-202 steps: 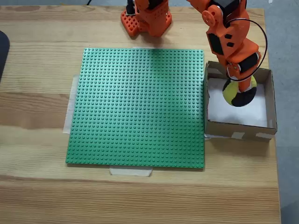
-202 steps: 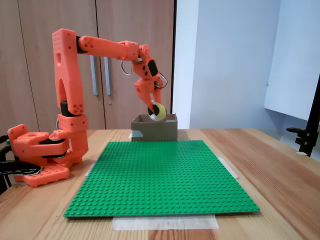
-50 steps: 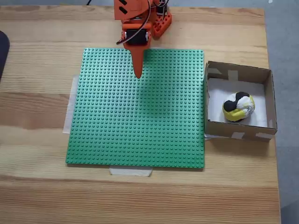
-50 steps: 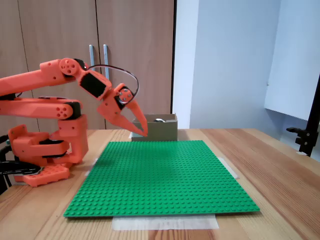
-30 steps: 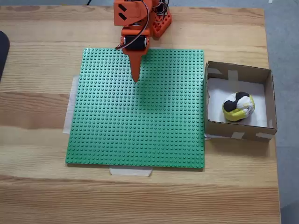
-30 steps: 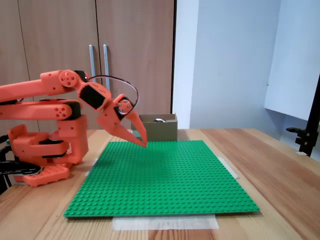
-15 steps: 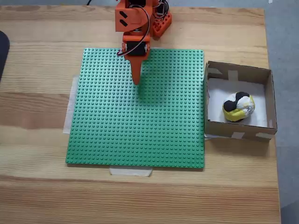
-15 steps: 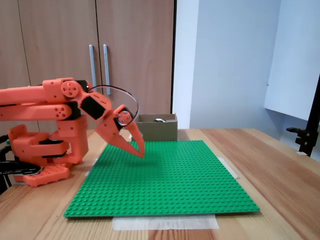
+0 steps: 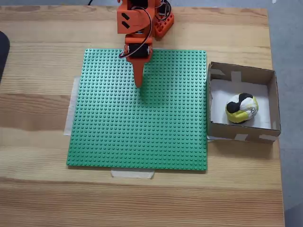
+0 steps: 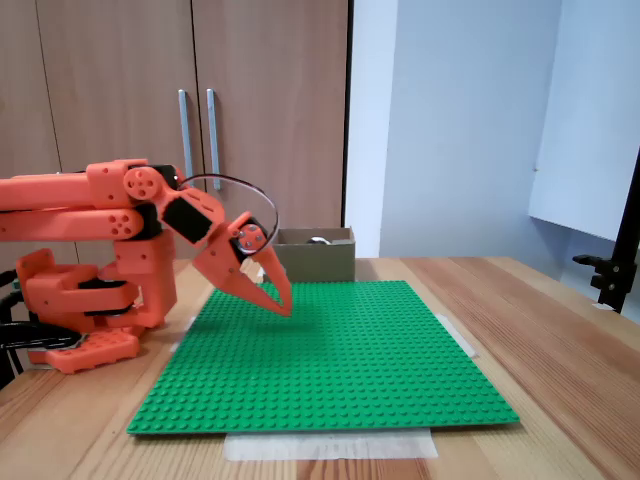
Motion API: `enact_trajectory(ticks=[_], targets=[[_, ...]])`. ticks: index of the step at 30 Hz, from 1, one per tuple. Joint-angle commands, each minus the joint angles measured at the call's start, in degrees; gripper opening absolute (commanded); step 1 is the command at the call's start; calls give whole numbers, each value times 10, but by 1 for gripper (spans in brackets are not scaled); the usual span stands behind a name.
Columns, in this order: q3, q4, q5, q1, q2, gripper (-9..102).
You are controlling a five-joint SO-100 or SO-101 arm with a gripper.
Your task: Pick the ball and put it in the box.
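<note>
orange plastic arm folded low at the left of a fixed view, its gripper [image 10: 283, 303] angled down with its tips just above the green studded baseplate [image 10: 330, 350]; the jaws look pressed together with nothing between them, which reads as a parked pose rather than a reach. seen from above, the gripper [image 9: 138, 85] points down the plate from the arm's base [image 9: 158, 23] at the top edge, well apart from the box. the baseplate [image 9: 118, 127] is taped at its edges, likely to keep it from sliding.

further right, the box [image 9: 272, 101] sits just beside the plate's right edge, also taped down, and the ball [image 9: 241, 109] rests on its white floor near the middle, touching no wall that i can see. by that the task looks done. from the side view the box [image 10: 315, 258] stands behind the plate; whether a pale speck at its rim is the ball i cannot tell.

everything sits on a pale wooden table [image 10: 560, 330]; behind are wooden cupboard doors [image 10: 120, 90] with metal handles, then a plain bluish wall [image 10: 450, 120].
</note>
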Motion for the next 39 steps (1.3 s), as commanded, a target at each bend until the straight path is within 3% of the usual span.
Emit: enact_trajectory(ticks=[1,39], targets=[[18,-11,-6,4,5,-1],[54,-30,4,4,5,-1]])
